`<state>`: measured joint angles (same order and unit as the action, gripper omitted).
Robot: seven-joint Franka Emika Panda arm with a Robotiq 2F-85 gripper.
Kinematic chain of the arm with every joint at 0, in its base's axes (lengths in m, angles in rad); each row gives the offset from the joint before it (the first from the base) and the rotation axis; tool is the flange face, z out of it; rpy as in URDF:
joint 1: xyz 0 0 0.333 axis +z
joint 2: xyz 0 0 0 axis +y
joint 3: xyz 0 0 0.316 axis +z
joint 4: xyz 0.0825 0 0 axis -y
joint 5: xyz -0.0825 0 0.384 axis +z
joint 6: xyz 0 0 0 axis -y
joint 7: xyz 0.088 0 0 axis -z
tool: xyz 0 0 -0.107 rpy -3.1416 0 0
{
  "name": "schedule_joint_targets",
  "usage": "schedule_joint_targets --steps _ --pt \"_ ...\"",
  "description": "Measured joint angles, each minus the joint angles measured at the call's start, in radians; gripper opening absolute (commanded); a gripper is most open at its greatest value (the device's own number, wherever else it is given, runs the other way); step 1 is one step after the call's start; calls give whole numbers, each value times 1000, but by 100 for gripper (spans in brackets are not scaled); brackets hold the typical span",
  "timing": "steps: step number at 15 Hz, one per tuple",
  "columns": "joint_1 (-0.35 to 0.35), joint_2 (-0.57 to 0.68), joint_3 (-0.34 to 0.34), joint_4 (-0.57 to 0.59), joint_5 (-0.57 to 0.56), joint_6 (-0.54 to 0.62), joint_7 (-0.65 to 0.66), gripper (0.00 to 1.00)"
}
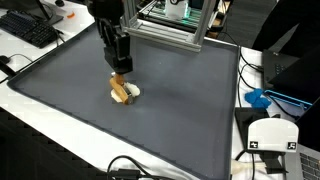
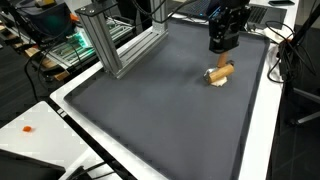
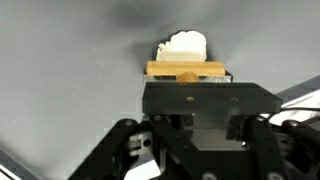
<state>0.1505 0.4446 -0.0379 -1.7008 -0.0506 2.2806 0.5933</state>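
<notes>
**Gripper holding wooden block on grey mat**

Gripper (image 1: pixel 121 68) and arm come down from above, pointing straight at the mat, in both exterior views. Held by the fingertips is a wooden block (image 1: pixel 121 89), light tan and tilted. It rests against a small white object (image 1: pixel 132 93) whose make is too small to tell. In an exterior view the wooden block (image 2: pixel 221 71) sits just under the gripper (image 2: pixel 222 50), with its upright handle reaching up into the fingers.

The wrist view shows the wooden block (image 3: pixel 187 70) as a flat tan bar lying across the frame, right at the front edge of the gripper's dark housing. The white object (image 3: pixel 183 45) is lumpy and pale, and it touches the block on its far side. The fingers cannot be made out against the housing. The exterior views, though, show the jaws holding the block.

Both things lie on a wide grey mat (image 1: pixel 170 125), fairly near its middle. An aluminium frame (image 1: pixel 178 36) stands at the mat's border behind the arm. A black keyboard (image 1: pixel 30 30) sits off the mat on the white table, and a white device (image 1: pixel 272 135) stands past the opposite edge.
</notes>
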Motion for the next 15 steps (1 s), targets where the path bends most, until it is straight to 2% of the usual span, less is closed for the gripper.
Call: schedule_joint_targets --steps 15 --pt "0 -5 26 18 32 -187 -47 35"
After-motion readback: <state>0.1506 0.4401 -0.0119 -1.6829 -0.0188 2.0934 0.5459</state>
